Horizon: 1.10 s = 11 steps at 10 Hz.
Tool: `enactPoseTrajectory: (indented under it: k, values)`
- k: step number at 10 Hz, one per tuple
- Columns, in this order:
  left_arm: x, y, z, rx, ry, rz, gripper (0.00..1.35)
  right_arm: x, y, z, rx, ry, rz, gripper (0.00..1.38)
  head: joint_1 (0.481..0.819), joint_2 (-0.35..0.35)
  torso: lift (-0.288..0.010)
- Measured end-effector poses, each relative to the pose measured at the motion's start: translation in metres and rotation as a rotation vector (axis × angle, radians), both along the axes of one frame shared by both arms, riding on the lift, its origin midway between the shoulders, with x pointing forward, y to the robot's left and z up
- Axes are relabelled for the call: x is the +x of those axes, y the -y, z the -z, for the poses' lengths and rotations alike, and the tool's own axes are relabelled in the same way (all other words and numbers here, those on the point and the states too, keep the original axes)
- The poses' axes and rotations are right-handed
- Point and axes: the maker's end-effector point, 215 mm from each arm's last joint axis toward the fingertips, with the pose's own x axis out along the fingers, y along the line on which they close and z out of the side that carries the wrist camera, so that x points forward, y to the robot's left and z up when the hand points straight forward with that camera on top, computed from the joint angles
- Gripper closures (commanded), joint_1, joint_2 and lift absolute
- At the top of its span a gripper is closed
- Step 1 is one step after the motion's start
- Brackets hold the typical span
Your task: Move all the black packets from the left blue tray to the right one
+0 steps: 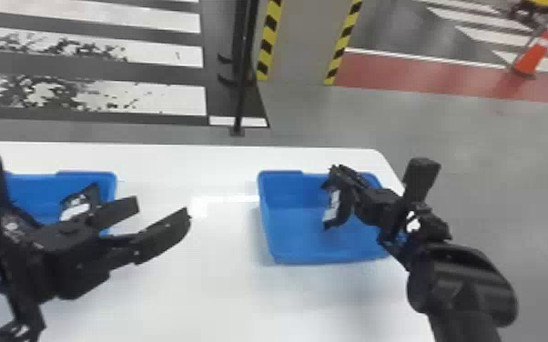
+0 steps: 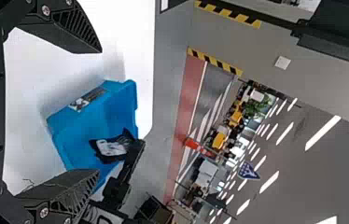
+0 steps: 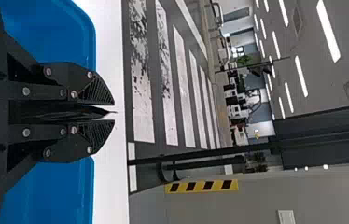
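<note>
My left gripper (image 1: 161, 211) stands open over the white table just right of the left blue tray (image 1: 110, 182); in the left wrist view the left gripper (image 2: 100, 112) has nothing between its spread fingers. A black packet (image 1: 93, 195) with a white label leans in that tray, partly behind the left arm. Over the right blue tray (image 1: 266, 227), my right gripper (image 1: 343, 175) is shut on a black packet (image 1: 345, 209) that hangs inside the rim. From the right wrist view, the right gripper (image 3: 112, 112) pinches the dark packet (image 3: 60, 112) edge-on. The left arm hides much of the left tray.
The white table (image 1: 195, 282) has bare surface between the two trays. Behind its far edge stands a dark post (image 1: 241, 91) on the floor. An orange cone (image 1: 539, 47) is farther back at the right.
</note>
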Motion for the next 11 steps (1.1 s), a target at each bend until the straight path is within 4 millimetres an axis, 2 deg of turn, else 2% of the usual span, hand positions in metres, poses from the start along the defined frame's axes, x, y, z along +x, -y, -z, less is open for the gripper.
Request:
enactPoseTrajectory:
  k: [1,3,4,5,6,8,9,11]
  values:
    - [0.007,-0.016,0.000,0.016,0.018,-0.041,0.13,0.000,0.005,-0.003,-0.014,0.011,0.016,0.07,0.695,-0.260,-0.140]
    - [0.018,-0.046,0.002,0.057,0.038,-0.109,0.14,-0.015,0.004,-0.029,-0.055,0.079,0.042,0.13,0.695,-0.232,-0.140]
    - [0.021,-0.060,0.009,0.083,0.021,-0.136,0.16,-0.032,-0.008,-0.057,-0.086,0.136,0.025,0.14,0.695,-0.209,-0.140]
    - [0.026,-0.079,0.022,0.112,-0.007,-0.174,0.20,-0.056,-0.025,-0.089,-0.126,0.199,0.002,0.14,0.695,-0.175,-0.140]
    - [0.033,-0.097,0.036,0.134,-0.039,-0.210,0.21,-0.079,-0.043,-0.112,-0.127,0.249,-0.018,0.14,0.695,-0.154,-0.140]
    - [0.051,-0.129,0.065,0.152,-0.101,-0.269,0.21,-0.119,-0.094,-0.148,-0.056,0.320,-0.098,0.14,0.695,-0.052,-0.140]
    - [0.058,-0.144,0.073,0.162,-0.116,-0.307,0.21,-0.135,-0.117,-0.160,-0.007,0.336,-0.146,0.14,0.695,-0.022,-0.140]
    - [0.063,-0.170,0.098,0.151,-0.184,-0.365,0.21,-0.154,-0.138,-0.164,0.044,0.326,-0.198,0.14,0.695,0.059,-0.140]
